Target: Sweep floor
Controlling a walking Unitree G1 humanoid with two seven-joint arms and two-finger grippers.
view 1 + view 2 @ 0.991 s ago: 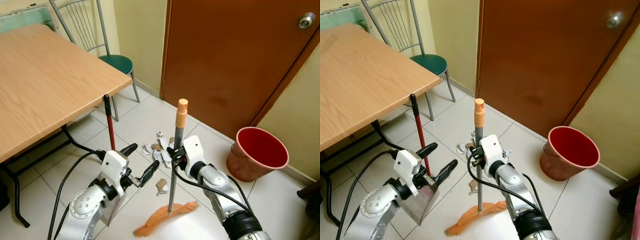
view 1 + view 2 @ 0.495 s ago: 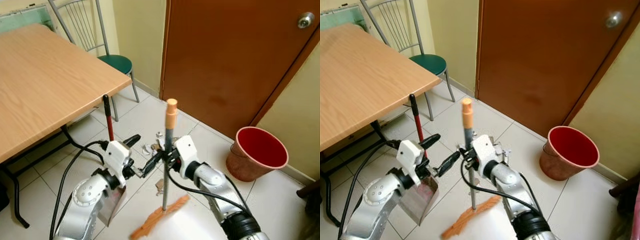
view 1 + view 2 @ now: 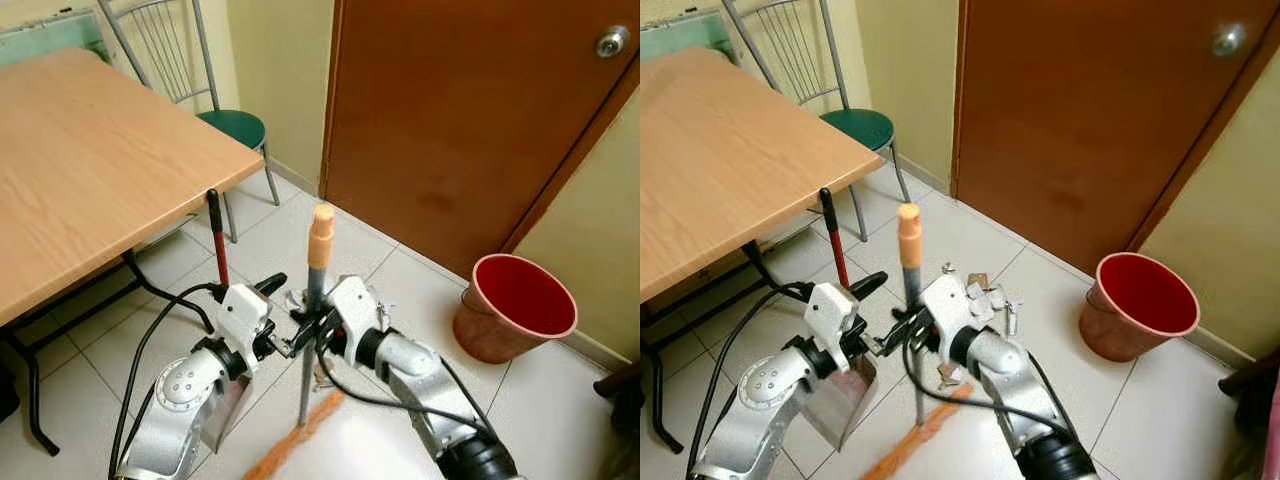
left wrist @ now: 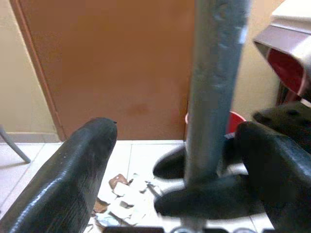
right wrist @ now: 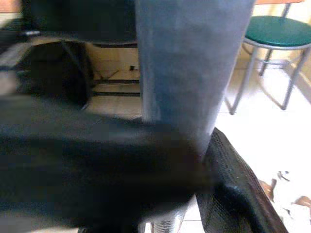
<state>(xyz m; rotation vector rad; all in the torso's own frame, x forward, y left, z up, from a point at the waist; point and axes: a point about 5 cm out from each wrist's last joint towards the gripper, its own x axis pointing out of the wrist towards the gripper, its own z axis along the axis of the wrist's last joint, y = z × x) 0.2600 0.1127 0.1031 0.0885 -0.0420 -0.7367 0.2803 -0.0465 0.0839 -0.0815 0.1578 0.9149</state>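
A broom with a grey pole (image 3: 310, 330) and an orange cap stands upright, its orange bristles (image 3: 290, 450) on the tiles. My right gripper (image 3: 316, 330) is shut on the pole at mid height. My left gripper (image 3: 286, 313) is open just left of it, and in the left wrist view the pole (image 4: 214, 92) stands between its spread fingers (image 4: 73, 170). A metal dustpan (image 3: 840, 400) with a red handle (image 3: 835, 240) stands beside my left arm. Paper scraps (image 3: 988, 293) lie on the floor behind the broom.
A red bucket (image 3: 518, 305) stands at the right by the brown door (image 3: 460, 120). A wooden table (image 3: 90, 170) takes up the left, with a green-seated chair (image 3: 232, 125) behind it. Black cables loop through the air along my left arm.
My right gripper has carried the broom to the left, dragging the bristles across the tiles toward the dustpan. The pole now stands between the left gripper's fingers.
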